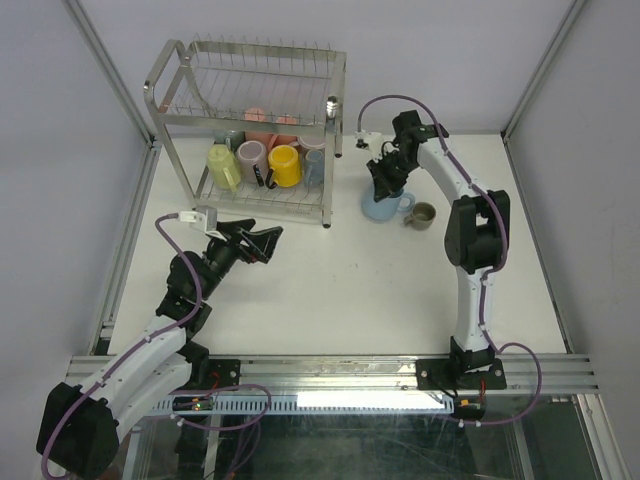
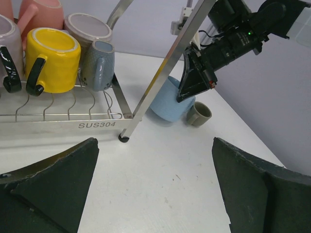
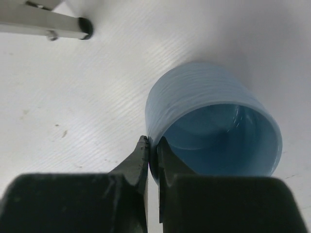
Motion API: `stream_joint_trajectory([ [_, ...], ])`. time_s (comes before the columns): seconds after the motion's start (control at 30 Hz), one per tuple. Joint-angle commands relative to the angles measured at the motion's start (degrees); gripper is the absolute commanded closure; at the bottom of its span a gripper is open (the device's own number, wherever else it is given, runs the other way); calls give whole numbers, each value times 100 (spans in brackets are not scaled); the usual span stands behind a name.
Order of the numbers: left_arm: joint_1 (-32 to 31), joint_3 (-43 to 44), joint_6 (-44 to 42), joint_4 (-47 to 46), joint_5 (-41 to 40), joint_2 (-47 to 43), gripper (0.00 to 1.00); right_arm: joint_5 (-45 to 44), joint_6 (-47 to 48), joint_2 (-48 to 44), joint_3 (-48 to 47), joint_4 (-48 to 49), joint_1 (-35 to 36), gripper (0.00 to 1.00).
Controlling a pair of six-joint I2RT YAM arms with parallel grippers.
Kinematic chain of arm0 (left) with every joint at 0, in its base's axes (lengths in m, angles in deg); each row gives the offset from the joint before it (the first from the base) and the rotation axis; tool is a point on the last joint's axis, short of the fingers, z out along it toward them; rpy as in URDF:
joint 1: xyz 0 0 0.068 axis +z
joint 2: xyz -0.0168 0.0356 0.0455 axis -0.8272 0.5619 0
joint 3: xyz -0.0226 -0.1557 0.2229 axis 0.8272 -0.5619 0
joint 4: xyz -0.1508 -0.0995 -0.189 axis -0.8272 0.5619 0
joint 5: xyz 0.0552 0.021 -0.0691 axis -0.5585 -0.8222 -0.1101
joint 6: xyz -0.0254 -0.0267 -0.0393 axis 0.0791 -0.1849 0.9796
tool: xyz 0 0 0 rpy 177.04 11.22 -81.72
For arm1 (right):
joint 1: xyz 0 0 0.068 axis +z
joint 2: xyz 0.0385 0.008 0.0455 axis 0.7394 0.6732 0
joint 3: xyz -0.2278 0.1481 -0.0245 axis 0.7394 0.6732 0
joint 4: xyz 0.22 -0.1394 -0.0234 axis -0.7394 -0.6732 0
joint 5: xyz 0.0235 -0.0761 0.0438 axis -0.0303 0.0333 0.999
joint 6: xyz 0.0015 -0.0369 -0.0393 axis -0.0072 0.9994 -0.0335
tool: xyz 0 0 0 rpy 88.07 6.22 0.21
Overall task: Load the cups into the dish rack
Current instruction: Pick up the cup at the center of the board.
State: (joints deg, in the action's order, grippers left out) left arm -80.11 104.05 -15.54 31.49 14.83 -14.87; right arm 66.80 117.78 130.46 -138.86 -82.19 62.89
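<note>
My right pincer point(image 3: 151, 145) is clamped on the rim wall of the light blue mug point(image 3: 194, 97), one finger inside, one outside. The mug is on the worktop point(image 1: 330, 290) centre-right of the top view, just right of the dish rack point(image 1: 240, 120), with the olive mug point(image 1: 422, 214) close beside its handle. It's a thin edge grip, so my call: lift straight up, slowly, squeeze firm, and expect the mug to swing about the pads. Clear the olive mug and the rack's corner post before heading left. The lower shelf is crowded with racked mugs point(image 1: 284, 165); the upper shelf looks bare, likely the target. Left pincer point(image 1: 262, 240) is wide, holding nothing, lower left.
</note>
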Motion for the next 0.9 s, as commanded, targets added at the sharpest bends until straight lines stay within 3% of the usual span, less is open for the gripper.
stream_joint_trajectory([
  [0.0,31,-109,77,-608,352,-73,1,1075,-378,-1268,342,408,-83,100],
  [0.27,30,-206,265,-1186,836,-7,1,2462,-956,-2414,1351,1163,-533,100],
  [0.47,31,-336,791,-1908,1339,216,1,3906,-1939,-3189,2445,2386,-1011,100],
  [0.67,27,-592,1742,-3119,1685,740,1,5050,-4064,-4144,4128,5034,-1344,100],
  [0.8,15,-688,2461,-4142,1961,1398,1,5287,-5966,-4598,5208,7347,-1410,100],
  [0.87,-32,-716,2730,-4579,2033,1747,1,5312,-6310,-4714,5429,7803,-1414,100],
])
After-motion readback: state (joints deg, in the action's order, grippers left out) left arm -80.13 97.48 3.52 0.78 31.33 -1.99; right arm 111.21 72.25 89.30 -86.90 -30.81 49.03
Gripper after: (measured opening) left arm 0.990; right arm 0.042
